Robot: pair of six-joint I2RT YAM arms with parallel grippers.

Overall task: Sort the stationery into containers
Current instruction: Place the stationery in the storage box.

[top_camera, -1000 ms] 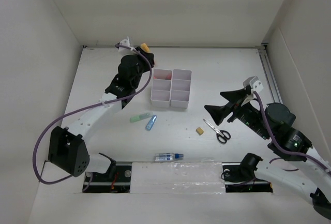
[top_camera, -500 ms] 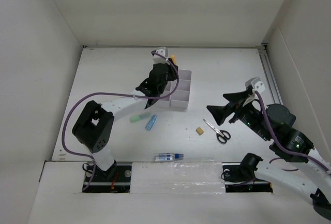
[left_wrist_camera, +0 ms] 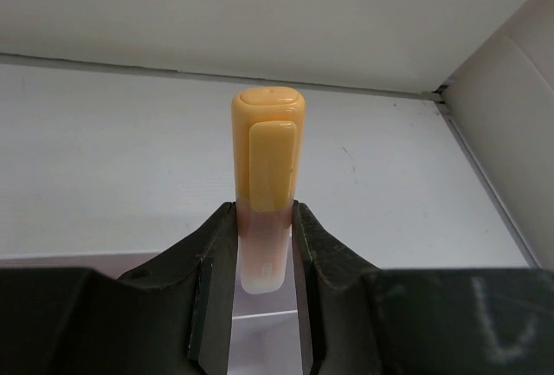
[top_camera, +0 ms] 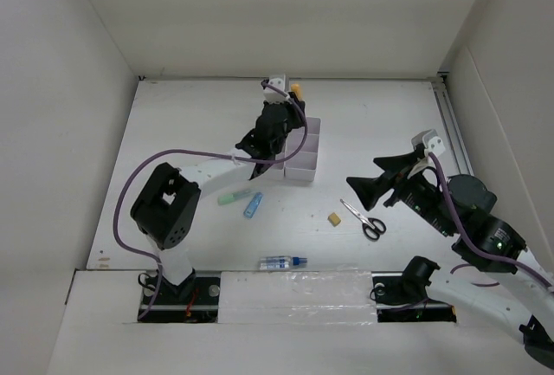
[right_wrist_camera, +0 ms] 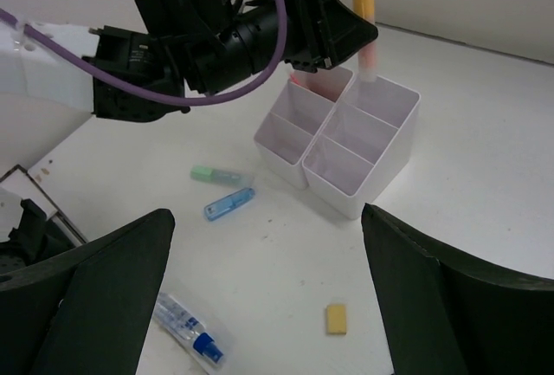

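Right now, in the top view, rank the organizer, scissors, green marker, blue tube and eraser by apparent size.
1. organizer, though the left arm hides part
2. scissors
3. green marker and blue tube: alike, no ranking
4. eraser

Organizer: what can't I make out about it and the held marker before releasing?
- Top view: the left arm hides the organizer's left column and whatever lies in it.
- Left wrist view: the left hand blocks much of what is under the orange marker, so the compartment below is only partly seen.
- Right wrist view: the marker's lower tip sits against the far rim; inside or above it, cannot tell.
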